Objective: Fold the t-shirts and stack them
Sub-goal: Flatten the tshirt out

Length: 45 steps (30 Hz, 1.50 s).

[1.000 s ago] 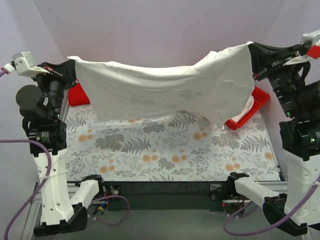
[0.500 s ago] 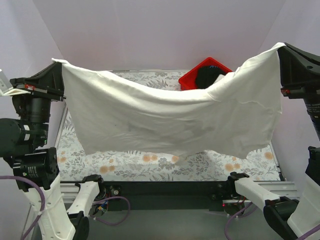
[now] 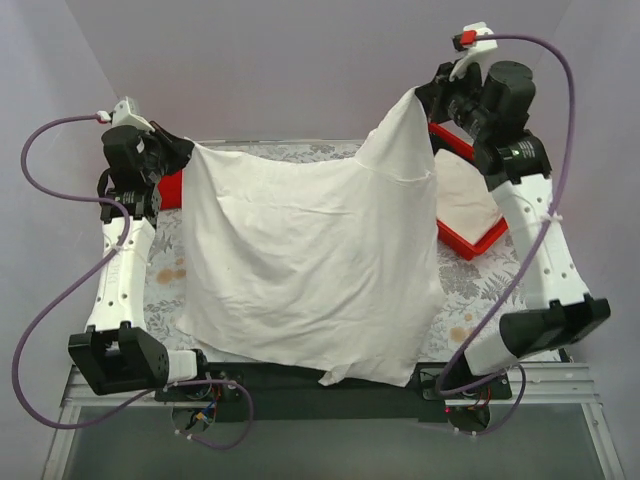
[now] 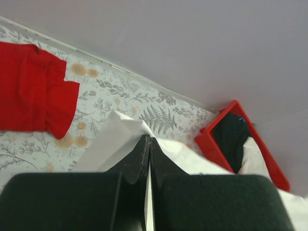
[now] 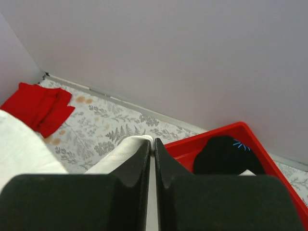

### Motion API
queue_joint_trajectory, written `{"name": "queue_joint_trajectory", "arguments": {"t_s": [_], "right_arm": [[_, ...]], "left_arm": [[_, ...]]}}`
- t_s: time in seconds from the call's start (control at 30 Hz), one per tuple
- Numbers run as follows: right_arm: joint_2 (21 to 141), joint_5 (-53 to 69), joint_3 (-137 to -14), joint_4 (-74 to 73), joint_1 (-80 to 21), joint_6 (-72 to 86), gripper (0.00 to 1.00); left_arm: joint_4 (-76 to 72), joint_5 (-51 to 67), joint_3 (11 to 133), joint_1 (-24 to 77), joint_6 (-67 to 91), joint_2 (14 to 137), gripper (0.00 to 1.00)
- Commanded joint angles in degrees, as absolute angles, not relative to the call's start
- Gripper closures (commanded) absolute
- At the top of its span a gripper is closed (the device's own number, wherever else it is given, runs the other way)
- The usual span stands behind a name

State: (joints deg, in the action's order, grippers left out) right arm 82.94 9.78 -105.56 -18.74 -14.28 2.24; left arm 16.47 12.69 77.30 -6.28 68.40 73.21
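A white t-shirt [image 3: 310, 270] is spread wide over the floral table, and its lower hem hangs past the near edge. My left gripper [image 3: 188, 150] is shut on the shirt's far left corner, and white cloth [image 4: 115, 139] is pinched between its jaws [image 4: 149, 139]. My right gripper [image 3: 420, 95] is shut on the far right corner and holds it higher, so the cloth [image 5: 130, 147] slopes down from its tips [image 5: 154, 140]. A folded red t-shirt [image 3: 170, 190] lies at the far left of the table [image 4: 33, 94], partly behind the left arm.
A red plastic tray [image 3: 468, 243] stands at the far right, and an off-white garment [image 3: 465, 190] lies in it. A black garment [image 5: 224, 154] lies in the tray's far part. The floral mat [image 3: 165, 275] shows beside the shirt. Lilac walls close in the back and sides.
Both arms have moved down and closer together over the table. The white shirt, which hung stretched in the air, now drapes down over the table.
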Motion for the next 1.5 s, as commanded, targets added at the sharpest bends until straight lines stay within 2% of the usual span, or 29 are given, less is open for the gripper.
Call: {"name": "queue_joint_trajectory", "arguments": {"t_s": [0.0, 0.13, 0.33, 0.6, 0.77, 1.13, 1.37, 1.47], "right_arm": [[86.2, 8.4, -113.4, -14.3, -14.3, 0.8, 0.99], [89.6, 9.5, -120.0, -14.3, -14.3, 1.0, 0.99], [87.7, 10.3, -122.1, -14.3, -14.8, 0.7, 0.99], [73.4, 12.3, -113.0, -14.2, -15.6, 0.1, 0.99], [65.6, 14.1, -112.7, -15.5, -15.6, 0.2, 0.99], [63.5, 11.7, -129.3, -22.1, -15.5, 0.1, 0.99], [65.9, 9.8, -130.7, -21.2, -15.6, 0.2, 0.99], [68.2, 9.1, -127.2, -20.4, -15.6, -1.6, 0.99]], "left_arm": [[10.0, 12.3, 78.6, -6.6, 68.0, 71.6, 1.00], [8.9, 13.0, 80.2, -6.7, 66.8, 71.8, 1.00], [9.3, 13.3, 82.0, -6.7, 65.7, 67.9, 1.00], [13.4, 15.2, 81.8, -6.7, 65.5, 57.6, 1.00], [19.2, 15.4, 86.6, -6.7, 63.5, 51.1, 1.00], [30.9, 13.4, 101.9, -6.6, 61.2, 48.5, 1.00], [30.2, 8.4, 100.8, -6.6, 61.6, 48.3, 1.00], [27.3, 8.3, 95.1, -6.6, 62.3, 48.7, 1.00]]}}
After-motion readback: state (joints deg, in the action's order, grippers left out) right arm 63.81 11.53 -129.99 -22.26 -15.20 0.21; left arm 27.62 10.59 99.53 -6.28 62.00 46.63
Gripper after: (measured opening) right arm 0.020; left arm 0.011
